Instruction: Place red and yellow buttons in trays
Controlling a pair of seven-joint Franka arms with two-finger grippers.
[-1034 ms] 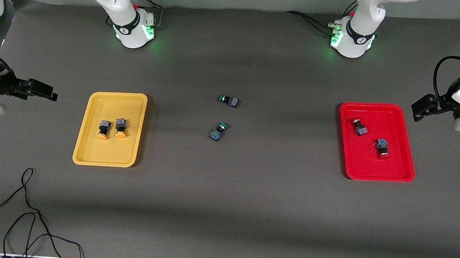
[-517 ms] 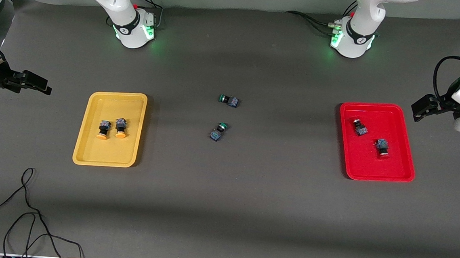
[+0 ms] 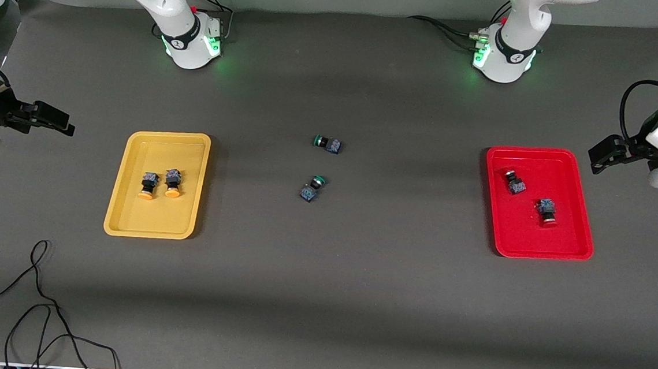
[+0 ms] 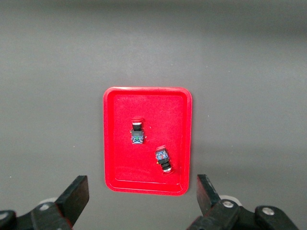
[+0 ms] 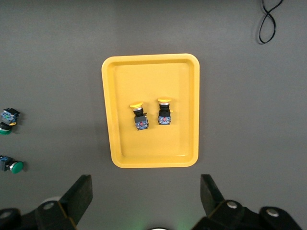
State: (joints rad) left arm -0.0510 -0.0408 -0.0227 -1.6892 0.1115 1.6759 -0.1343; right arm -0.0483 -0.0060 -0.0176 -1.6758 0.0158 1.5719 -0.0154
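Observation:
The yellow tray [image 3: 156, 219] holds two yellow-capped buttons [image 3: 147, 187] [image 3: 173, 184] side by side. The red tray [image 3: 533, 239] holds two red-capped buttons [image 3: 515, 182] [image 3: 546, 212]. My right gripper [image 3: 55, 120] is open and empty, up over the table's end beside the yellow tray. My left gripper [image 3: 600, 157] is open and empty, up over the table's end beside the red tray. The right wrist view shows my open right gripper [image 5: 146, 189], the yellow tray [image 5: 120, 153] and its buttons [image 5: 139, 117] [image 5: 164, 113]. The left wrist view shows my open left gripper [image 4: 142, 189], the red tray [image 4: 115, 172] and its buttons [image 4: 136, 134] [image 4: 163, 159].
Two green-capped switches [image 3: 327, 144] [image 3: 312, 188] lie on the dark mat mid-table between the trays; they also show in the right wrist view [image 5: 7, 119] [image 5: 12, 165]. A black cable [image 3: 37, 303] loops near the front edge at the right arm's end.
My right gripper has drawn back from the yellow tray toward the table's end, then come nearly to rest. The left arm, buttons and trays have not moved.

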